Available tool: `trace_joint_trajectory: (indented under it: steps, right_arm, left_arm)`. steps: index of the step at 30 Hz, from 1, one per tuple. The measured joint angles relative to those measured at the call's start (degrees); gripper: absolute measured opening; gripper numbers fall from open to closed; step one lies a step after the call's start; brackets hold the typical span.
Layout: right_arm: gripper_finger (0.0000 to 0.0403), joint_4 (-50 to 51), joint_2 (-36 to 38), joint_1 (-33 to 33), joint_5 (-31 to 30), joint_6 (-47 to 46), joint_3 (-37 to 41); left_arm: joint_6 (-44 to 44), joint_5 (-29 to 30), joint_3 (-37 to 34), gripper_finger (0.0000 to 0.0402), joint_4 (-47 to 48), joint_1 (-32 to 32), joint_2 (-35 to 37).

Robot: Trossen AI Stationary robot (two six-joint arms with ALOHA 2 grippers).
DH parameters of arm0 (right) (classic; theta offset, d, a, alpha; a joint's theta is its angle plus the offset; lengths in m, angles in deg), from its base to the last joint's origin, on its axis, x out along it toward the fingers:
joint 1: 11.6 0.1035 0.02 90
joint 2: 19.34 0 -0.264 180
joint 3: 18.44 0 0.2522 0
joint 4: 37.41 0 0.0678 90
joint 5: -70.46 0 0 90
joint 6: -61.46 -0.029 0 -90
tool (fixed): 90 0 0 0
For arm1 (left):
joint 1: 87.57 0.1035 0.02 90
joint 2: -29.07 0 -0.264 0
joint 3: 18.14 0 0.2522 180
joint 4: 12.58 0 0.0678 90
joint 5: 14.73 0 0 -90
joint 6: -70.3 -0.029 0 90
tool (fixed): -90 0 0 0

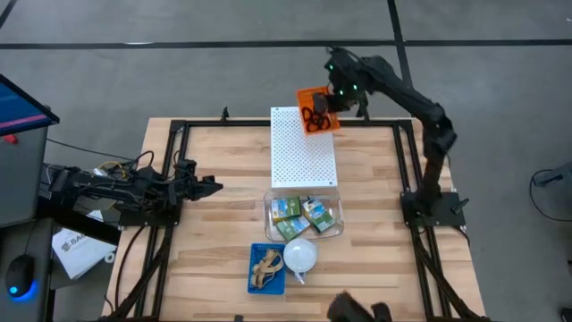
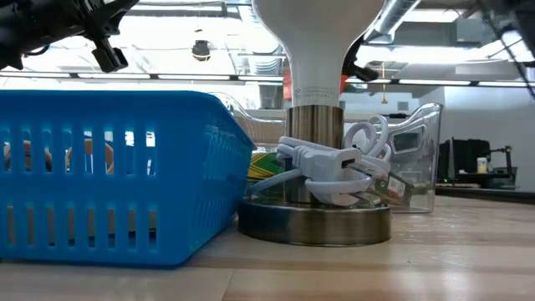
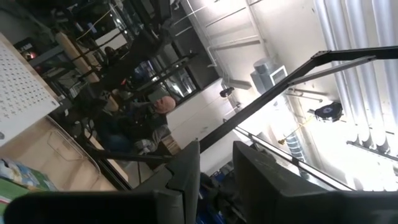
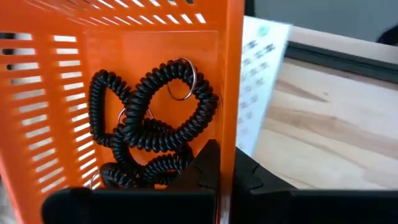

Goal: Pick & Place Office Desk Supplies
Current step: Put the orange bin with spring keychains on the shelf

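Right wrist view puts us up against an orange basket [image 4: 124, 93] holding black coiled loops [image 4: 149, 130] with small metal rings; the right gripper [image 4: 227, 171] has its fingers pressed together on the basket's wall, pinching it. In the high view we see that same orange basket [image 1: 316, 110] held by the right gripper [image 1: 332, 100] at the far edge of the table [image 1: 223, 170], partly over the far end of a white perforated board [image 1: 303, 148] that lies along the table's middle. The black loops [image 1: 315, 118] show as a dark tangle inside it.

Toward the near edge, just past the board, we find a clear tray [image 1: 304, 217] with yellow-and-green crayon boxes [image 1: 302, 215]. Nearer still sit a blue basket [image 1: 266, 268] holding tan rubber bands [image 1: 265, 265] and, just beside it, a white lamp [image 1: 301, 255].

The left gripper [image 1: 207, 186] hangs over the table's left side, well apart from all the supplies. In the left wrist view its fingers [image 3: 186, 177] stand slightly parted with nothing between them.
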Motion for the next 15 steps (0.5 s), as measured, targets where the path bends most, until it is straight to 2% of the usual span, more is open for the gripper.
trace_joint_trajectory:
  steps: [5,9,15]
  right_arm:
    - [0.0,7.8,-7.0,-2.2,1.7,0.4,-8.1]
    - [0.0,7.8,-9.0,-1.8,1.8,-2.5,-8.7]
    - [0.0,1.9,-9.1,-1.5,1.8,-9.1,-6.9]
  left_arm:
    - [-0.1,1.0,0.0,0.0088,0.0,0.0,0.0]
    - [-0.7,1.1,0.0,0.0088,0.0,0.0,0.0]
    - [-1.6,2.1,0.0,0.0088,0.0,0.0,0.0]
